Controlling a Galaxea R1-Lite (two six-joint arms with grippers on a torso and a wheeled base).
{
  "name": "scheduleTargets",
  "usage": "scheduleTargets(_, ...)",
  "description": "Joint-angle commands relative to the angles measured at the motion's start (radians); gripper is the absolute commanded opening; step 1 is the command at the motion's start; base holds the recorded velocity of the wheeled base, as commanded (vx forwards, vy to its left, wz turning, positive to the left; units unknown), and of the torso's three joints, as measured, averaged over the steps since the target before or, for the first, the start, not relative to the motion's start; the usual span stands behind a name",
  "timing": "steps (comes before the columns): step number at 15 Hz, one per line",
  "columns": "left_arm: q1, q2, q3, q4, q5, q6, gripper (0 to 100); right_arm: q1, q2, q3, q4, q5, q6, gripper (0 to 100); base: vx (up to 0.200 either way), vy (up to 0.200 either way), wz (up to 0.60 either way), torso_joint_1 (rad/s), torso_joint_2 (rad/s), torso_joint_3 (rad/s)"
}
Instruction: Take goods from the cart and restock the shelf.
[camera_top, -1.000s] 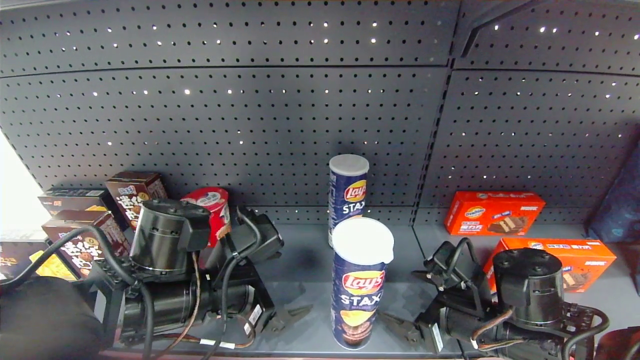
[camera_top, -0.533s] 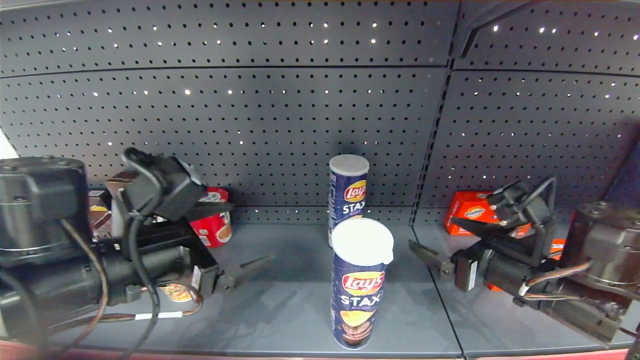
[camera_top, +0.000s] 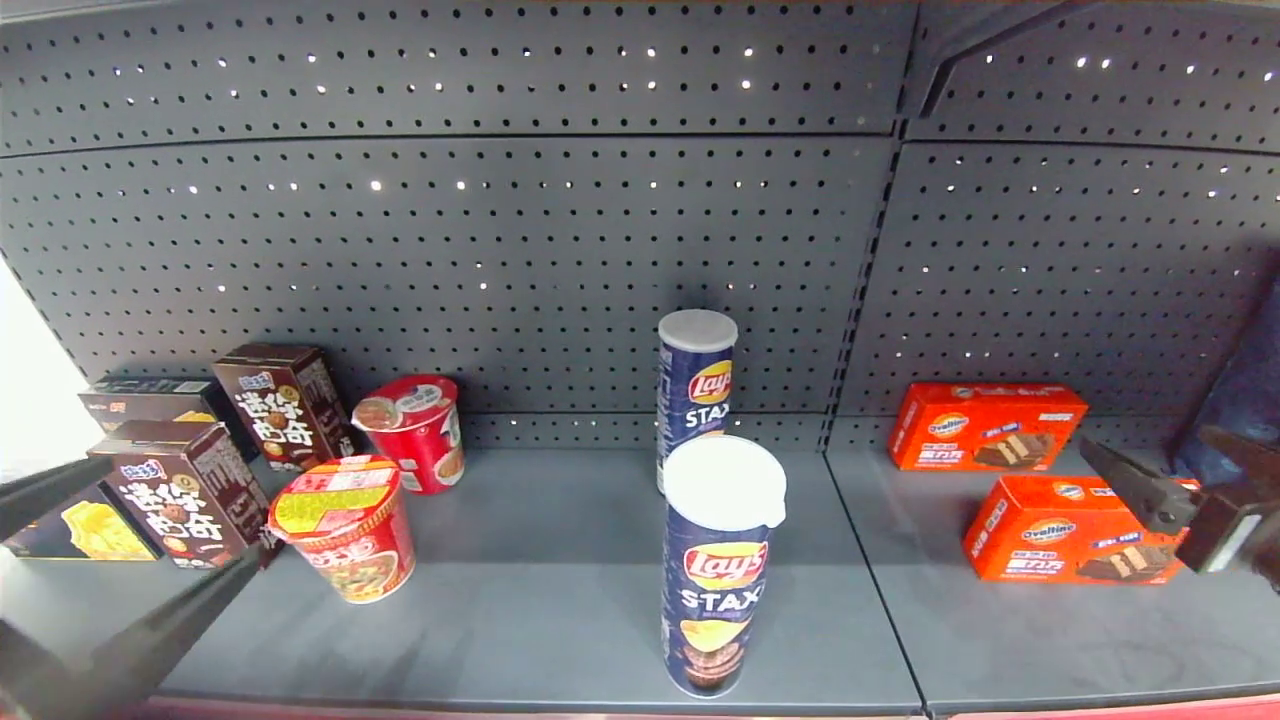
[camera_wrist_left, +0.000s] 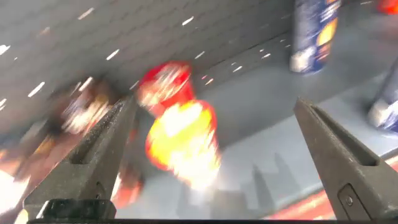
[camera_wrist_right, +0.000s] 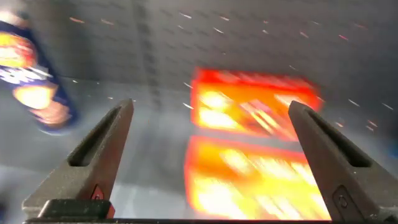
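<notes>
Blue chip can (camera_top: 722, 575) upright, long axis vertical, lid (camera_top: 725, 483) up

Setting: shop aisle. Grey metal shelf (camera_top: 560, 620) with perforated back panel (camera_top: 450, 250). Stocked with packaged retail snacks: chip cans (camera_top: 722, 580) mid-shelf, cup noodles (camera_top: 345, 530) and brown boxes (camera_top: 285, 400) toward left edge, orange boxes (camera_top: 985, 425) toward right edge.
</notes>
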Motion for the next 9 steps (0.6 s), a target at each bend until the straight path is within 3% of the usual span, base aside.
scheduleTargets(1,0.022,-0.235,0.155,0.004,0.075,-0.014,100,-0.102,-0.184,0.145,0.014,0.000,-0.002,100,0.000,0.000,0.00,0.000,0.00,0.000)
scheduleTargets(3,0.022,-0.353,0.201,0.085,0.093,-0.043,100,-0.148,-0.364,0.227,0.130,-0.008,-0.002,100,0.000,0.000,0.00,0.000,0.00,0.000)
scheduleTargets(6,0.024,-0.541,0.232,0.260,0.101,-0.057,100,-0.145,-0.703,0.220,0.494,-0.009,-0.017,100,0.000,0.000,0.00,0.000,0.00,0.000)
scheduleTargets(7,0.024,-0.541,0.232,0.260,0.101,-0.057,100,-0.145,-0.703,0.220,0.494,-0.009,-0.017,100,0.000,0.000,0.00,0.000,0.00,0.000)
scheduleTargets(8,0.027,-0.666,0.225,0.392,0.115,-0.058,100,-0.141,-0.922,0.218,0.706,0.001,-0.016,100,0.000,0.000,0.00,0.000,0.00,0.000)
scheduleTargets(9,0.027,-0.750,0.233,0.468,0.152,-0.055,100,-0.141,-1.048,0.211,0.827,0.024,-0.016,100,0.000,0.000,0.00,0.000,0.00,0.000)
